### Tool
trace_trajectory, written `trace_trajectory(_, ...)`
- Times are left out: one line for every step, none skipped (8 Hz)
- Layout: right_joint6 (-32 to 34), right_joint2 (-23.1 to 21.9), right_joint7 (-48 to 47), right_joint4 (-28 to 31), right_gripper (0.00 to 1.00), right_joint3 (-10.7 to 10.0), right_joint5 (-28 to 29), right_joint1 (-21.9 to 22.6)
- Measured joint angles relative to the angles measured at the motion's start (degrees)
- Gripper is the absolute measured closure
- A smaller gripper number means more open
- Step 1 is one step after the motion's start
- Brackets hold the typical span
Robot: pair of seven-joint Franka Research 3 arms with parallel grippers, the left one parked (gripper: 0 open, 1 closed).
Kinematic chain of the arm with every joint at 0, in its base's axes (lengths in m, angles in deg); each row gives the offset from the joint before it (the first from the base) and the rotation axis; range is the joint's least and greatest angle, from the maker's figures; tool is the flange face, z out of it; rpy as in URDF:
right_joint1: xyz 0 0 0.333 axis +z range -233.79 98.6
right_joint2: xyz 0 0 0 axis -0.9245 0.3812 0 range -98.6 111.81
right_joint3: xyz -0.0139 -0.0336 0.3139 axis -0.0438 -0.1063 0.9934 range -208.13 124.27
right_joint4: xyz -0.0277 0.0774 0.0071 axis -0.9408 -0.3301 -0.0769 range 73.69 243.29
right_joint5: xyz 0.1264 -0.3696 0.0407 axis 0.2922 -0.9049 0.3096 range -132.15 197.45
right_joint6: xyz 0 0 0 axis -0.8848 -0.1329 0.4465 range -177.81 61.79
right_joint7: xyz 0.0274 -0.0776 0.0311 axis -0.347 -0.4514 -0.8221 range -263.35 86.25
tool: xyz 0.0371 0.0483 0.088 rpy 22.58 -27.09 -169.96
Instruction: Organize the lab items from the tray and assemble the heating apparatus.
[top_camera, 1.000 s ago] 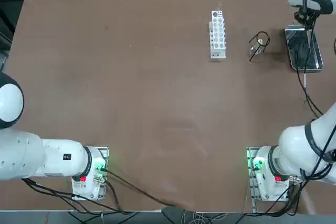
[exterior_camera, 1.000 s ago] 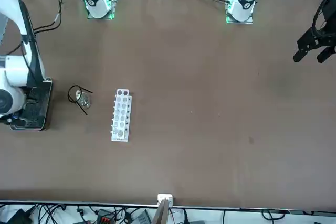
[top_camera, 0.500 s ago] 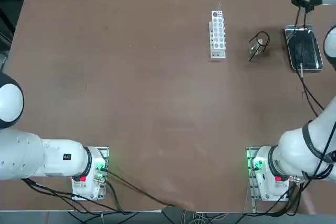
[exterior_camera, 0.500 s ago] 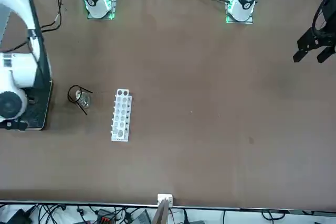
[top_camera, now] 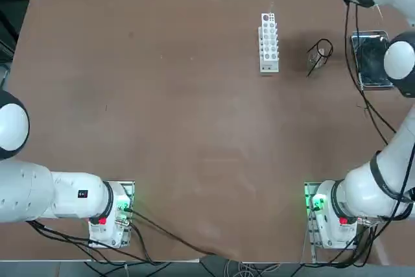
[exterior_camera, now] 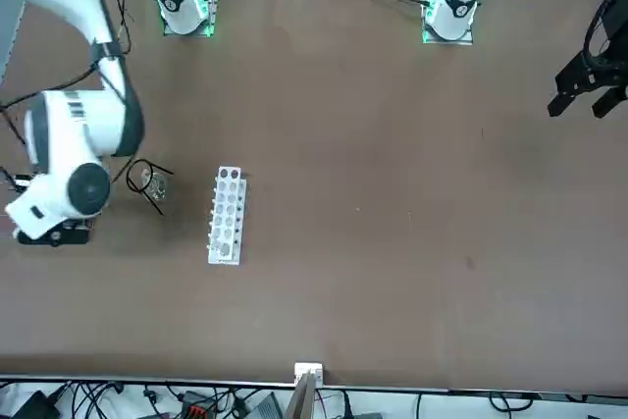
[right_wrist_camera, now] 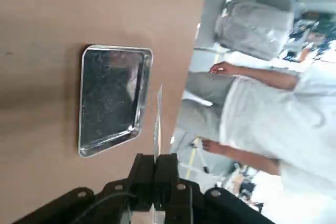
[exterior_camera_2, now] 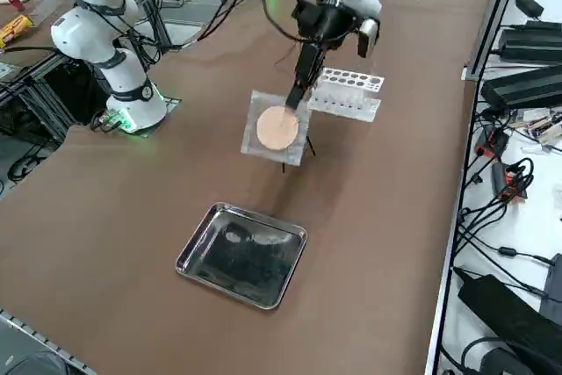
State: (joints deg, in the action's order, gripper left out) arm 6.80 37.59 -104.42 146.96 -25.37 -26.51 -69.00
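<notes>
Right tool point(exterior_camera_2: 297, 98) pinches the mesh point(exterior_camera_2: 277, 130) by its top edge at frame centre, carried clear of the empty tray point(exterior_camera_2: 242, 255), presumably bound for the tripod point(top_camera: 319, 57).

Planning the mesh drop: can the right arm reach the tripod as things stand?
Probably yes. The right tool, shut on the mesh, is held high, well away from the tripod; only the tube rack stands nearby, off to one side.

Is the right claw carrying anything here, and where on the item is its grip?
Yes. The right claw is shut on the top edge of the square grey mesh with round tan centre, which hangs below it above the table.
</notes>
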Motion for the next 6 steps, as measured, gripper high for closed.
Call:
trace_trajectory(1.08,0.06,-0.99,0.00,0.98,-0.02,-1.75,2.77)
trace_trajectory(1.78,0.23,-2.51,0.01,0.98,-0.04,-2.47,5.64)
trace_trajectory(2.19,0.62,-4.21,0.02,0.98,-0.05,-2.68,8.36)
trace_trajectory(2.76,1.40,-6.18,0.08,0.98,-0.09,-2.74,10.80)
trace_trajectory(3.77,2.52,-8.95,0.14,0.98,-0.12,-2.80,12.86)
trace_trajectory(4.67,4.01,-11.83,0.19,0.98,-0.12,-3.12,14.75)
